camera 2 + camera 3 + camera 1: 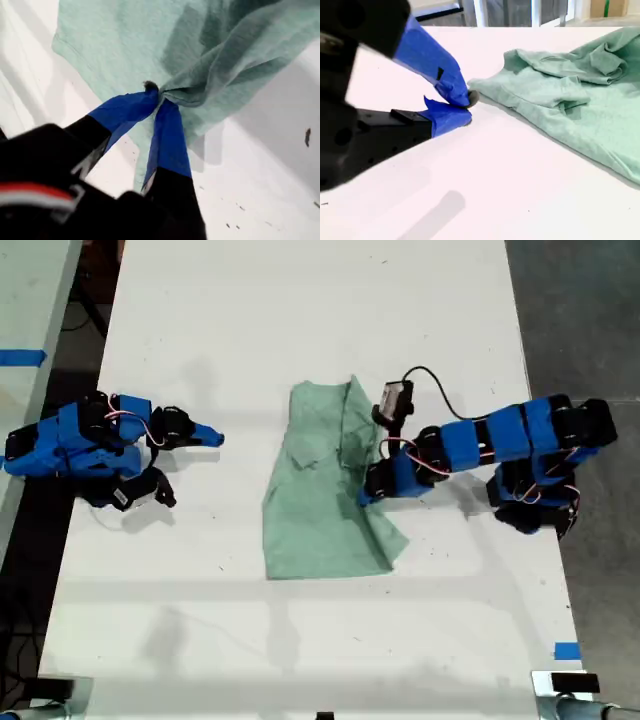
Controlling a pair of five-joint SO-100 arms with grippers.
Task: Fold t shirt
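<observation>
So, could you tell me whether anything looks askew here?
The t shirt lies crumpled rather than flat: my first gripper pinches a bunched fold on its side toward the exterior view's right. My second gripper holds nothing.

White table [300, 300] fills most of exterior view, surface matte, few small dark specks. Soft grey shadows on it. Grey floor [575, 300] along exterior view's right. Dark gap and second pale table [30, 290] at exterior view's left, with blue tape strip [20, 357] on it. Small blue tape piece [566, 650] near table's lower corner at exterior view's right. Light even, bright.
</observation>
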